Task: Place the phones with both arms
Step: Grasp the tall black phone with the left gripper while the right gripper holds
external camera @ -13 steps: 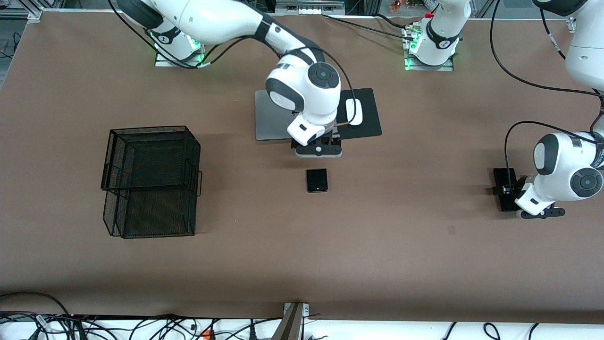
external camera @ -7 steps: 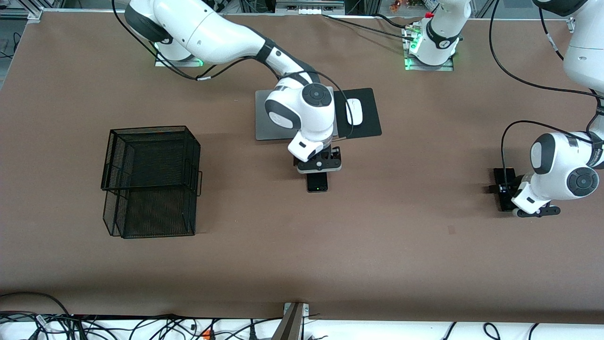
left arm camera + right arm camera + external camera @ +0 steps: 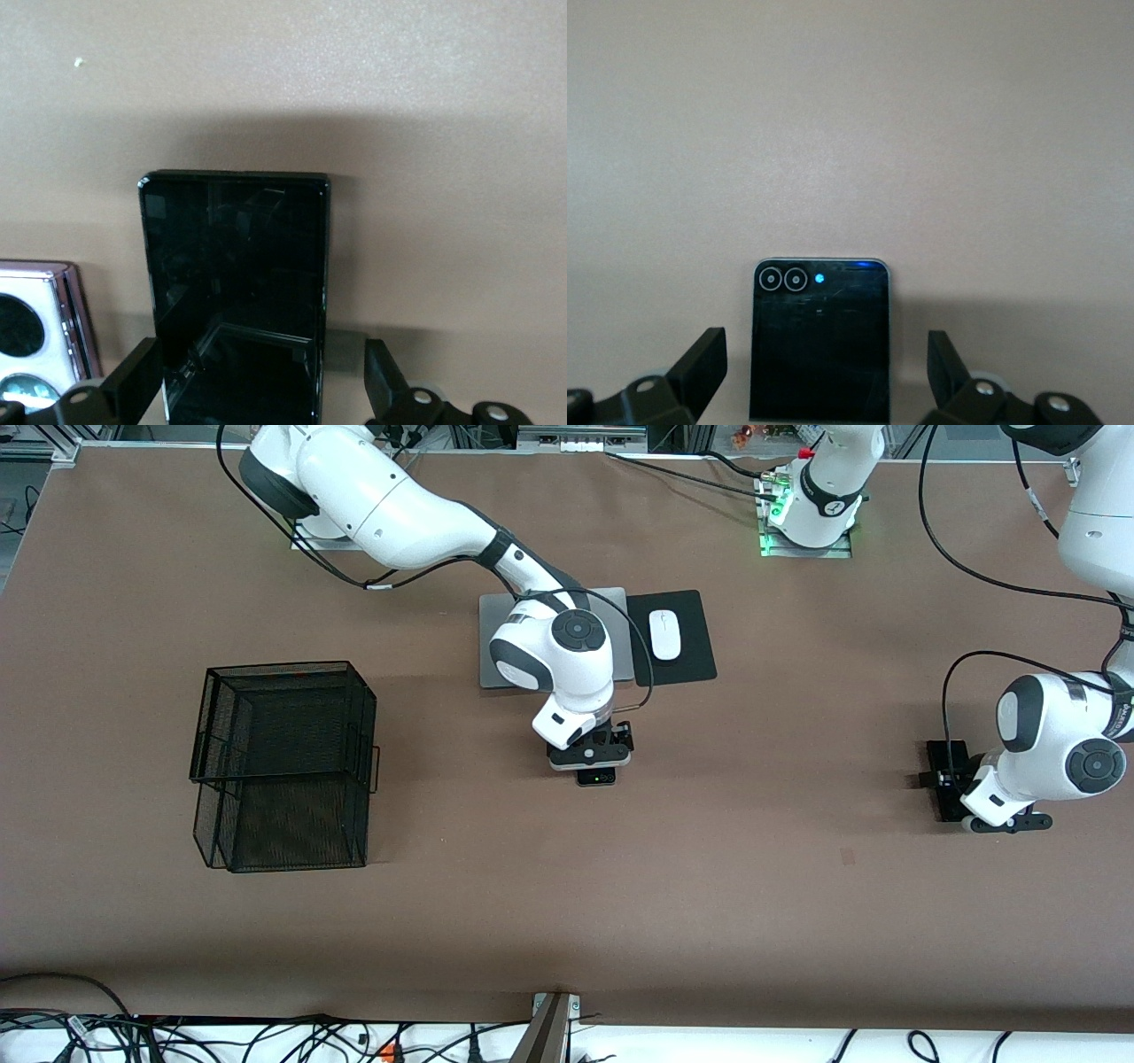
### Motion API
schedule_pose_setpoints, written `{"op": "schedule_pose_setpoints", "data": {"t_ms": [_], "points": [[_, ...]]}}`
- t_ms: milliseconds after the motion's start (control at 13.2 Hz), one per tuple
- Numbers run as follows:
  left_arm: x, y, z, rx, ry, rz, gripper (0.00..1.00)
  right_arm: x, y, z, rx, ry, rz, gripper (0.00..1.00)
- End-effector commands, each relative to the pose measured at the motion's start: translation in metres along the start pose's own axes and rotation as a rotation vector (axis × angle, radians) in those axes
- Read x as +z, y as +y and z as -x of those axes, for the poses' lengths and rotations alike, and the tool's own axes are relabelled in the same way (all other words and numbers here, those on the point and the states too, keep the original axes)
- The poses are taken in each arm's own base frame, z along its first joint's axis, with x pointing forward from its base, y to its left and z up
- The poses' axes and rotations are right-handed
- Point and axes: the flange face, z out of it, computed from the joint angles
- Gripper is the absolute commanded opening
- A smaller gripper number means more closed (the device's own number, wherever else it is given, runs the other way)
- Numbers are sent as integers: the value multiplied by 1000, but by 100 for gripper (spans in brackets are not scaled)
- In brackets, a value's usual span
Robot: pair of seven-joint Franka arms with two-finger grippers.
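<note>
Hovering, right gripper: the black two-finger right gripper hangs low over the small squarish black phone, fingers spread wide, one black fingertip on each side of the phone and neither touching it.
Small black phone: flat on the brown table, partly hidden under the right gripper in the front view; in the right wrist view its two ringed lenses and a small blue light show along one edge.
Left gripper: the black two-finger left gripper sits low over the long slim black slab phone at the left arm's end of the table, fingers spread, the slab's end lying between them with a gap on the right side only.
Long slab phone: flat on the table, its glossy face up, seen in part in the left wrist view.
Lilac-white phone: the small squarish lilac-white phone with round black lenses lies just beside the slab, only its edge showing by one left finger.
Laptop: the flat grey closed laptop lies under the right arm's forearm.
Mouse: the white oval mouse rests on the black rectangular mouse pad beside the laptop.
Basket: the black wire-mesh basket stands well apart, toward the right arm's end of the table.
</note>
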Motion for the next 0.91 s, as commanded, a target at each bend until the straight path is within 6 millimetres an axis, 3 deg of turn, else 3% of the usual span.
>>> {"op": "schedule_pose_setpoints", "data": {"t_ms": [0,303,607,683,834], "points": [[-4,-8,2,39,13,12,100,10,-10,5,24,8,-9,100],[-4,-9,2,58,13,19,100,19,-12,13,30,-4,-2,100],[10,-16,4,46,-1,32,100,30,-10,18,78,-18,6,100],[10,-17,4,44,-1,34,93,31,-10,19,80,-20,7,100],[10,-15,4,39,-3,40,67,38,-10,23,111,-27,12,100]]}}
